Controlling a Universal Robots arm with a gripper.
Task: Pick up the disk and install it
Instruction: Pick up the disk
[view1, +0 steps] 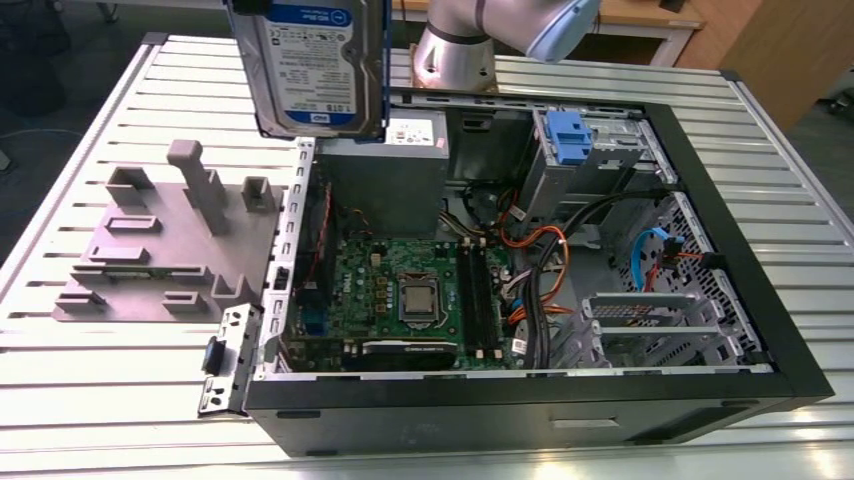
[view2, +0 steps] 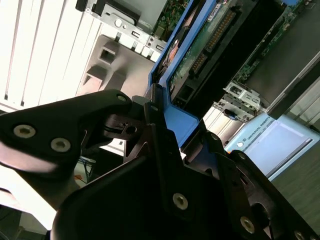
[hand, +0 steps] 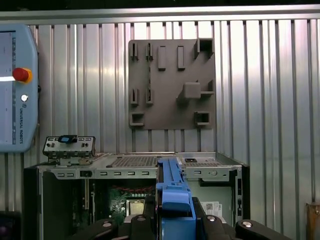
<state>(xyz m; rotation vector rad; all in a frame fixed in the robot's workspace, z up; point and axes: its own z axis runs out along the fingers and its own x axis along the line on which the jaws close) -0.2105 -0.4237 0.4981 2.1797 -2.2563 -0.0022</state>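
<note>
The disk (view1: 310, 65) is held upright above the open computer case (view1: 534, 400), near the grey fixture plate (view1: 147, 250). The gripper (hand: 175, 214) is clamped on its blue bracket (hand: 172, 187), apparently at one end.

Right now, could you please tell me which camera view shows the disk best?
The exterior view: the disk shows its labelled face there, held up near the open computer case. Both wrist views show mainly the edge of its blue bracket, clamped between the jaws.
</note>
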